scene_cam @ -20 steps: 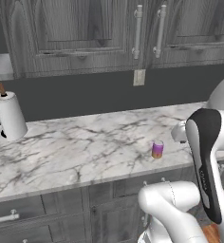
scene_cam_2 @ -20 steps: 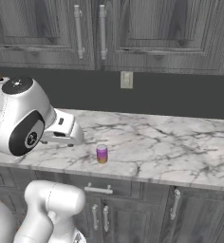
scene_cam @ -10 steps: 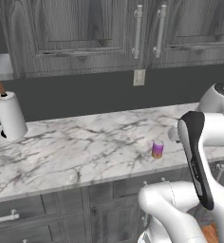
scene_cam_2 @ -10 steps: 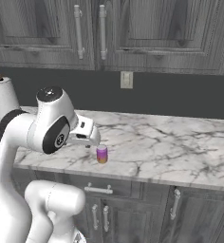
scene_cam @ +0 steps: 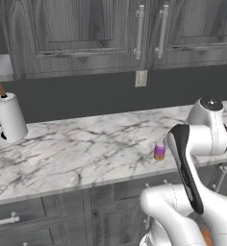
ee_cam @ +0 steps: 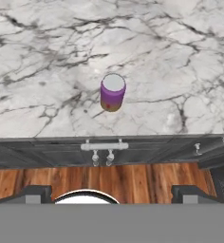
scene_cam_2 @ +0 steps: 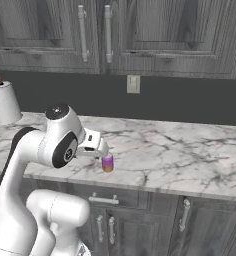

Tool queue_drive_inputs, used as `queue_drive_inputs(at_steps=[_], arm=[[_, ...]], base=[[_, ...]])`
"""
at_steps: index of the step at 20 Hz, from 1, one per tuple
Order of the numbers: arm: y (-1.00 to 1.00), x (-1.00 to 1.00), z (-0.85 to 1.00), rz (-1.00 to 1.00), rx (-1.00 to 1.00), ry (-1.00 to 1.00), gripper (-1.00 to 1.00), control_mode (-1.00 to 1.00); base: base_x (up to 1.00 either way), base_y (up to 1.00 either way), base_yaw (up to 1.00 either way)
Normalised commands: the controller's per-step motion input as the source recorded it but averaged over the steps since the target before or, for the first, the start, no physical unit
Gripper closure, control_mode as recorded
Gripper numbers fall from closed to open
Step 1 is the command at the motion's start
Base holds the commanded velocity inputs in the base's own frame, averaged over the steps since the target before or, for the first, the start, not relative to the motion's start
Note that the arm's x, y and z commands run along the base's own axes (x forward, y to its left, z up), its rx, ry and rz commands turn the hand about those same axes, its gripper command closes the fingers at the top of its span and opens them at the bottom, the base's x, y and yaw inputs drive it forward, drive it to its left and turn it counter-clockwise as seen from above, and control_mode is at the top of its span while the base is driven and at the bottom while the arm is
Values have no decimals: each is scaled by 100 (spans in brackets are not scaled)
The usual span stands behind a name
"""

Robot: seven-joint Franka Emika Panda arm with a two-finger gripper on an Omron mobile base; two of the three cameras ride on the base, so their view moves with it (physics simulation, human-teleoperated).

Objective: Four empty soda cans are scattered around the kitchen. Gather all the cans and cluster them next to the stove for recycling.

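Note:
One soda can (ee_cam: 113,92), purple with a silver top and an orange base, stands upright on the marble counter (ee_cam: 47,57) near its front edge. It shows too as the soda can (scene_cam_2: 107,163) and the soda can (scene_cam: 159,151), there partly behind my forearm. My gripper (ee_cam: 111,193) is open, with nothing between its fingertips (ee_cam: 35,193). It hovers above the counter's front edge, short of the can. From the right base, the gripper (scene_cam_2: 100,149) sits just left of and above the can, apart from it. The stove is out of view.
A white paper-towel roll (scene_cam: 9,117) stands at the counter's far left. Dark upper cabinets (scene_cam_2: 95,35) hang over the counter, with a wall outlet (scene_cam_2: 133,84) beneath them. Drawer handles (ee_cam: 104,146) and a wooden floor lie below the counter edge.
The arm has swung down and forward, bringing the hand from high at the side to just beside and above the purple can. The can has not moved. The jaws stayed open.

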Motion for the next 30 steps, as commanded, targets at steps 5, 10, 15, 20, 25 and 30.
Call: queue_drive_inputs(at_steps=[5, 10, 15, 20, 25, 30], arm=[[0, 32, -26, 0, 0, 0, -100, -100], [0, 39, -24, 0, 0, 0, -100, -100], [-2, 31, -24, 0, 0, 0, -100, -100], [-5, 36, -23, 0, 0, 0, -100, -100], [-2, 38, -23, 0, 0, 0, -100, -100], [-2, 33, -23, 0, 0, 0, -100, -100]], base=[[0, 0, 0], [0, 0, 0], [0, 0, 0], [0, 0, 0], [0, 0, 0], [0, 0, 0]])
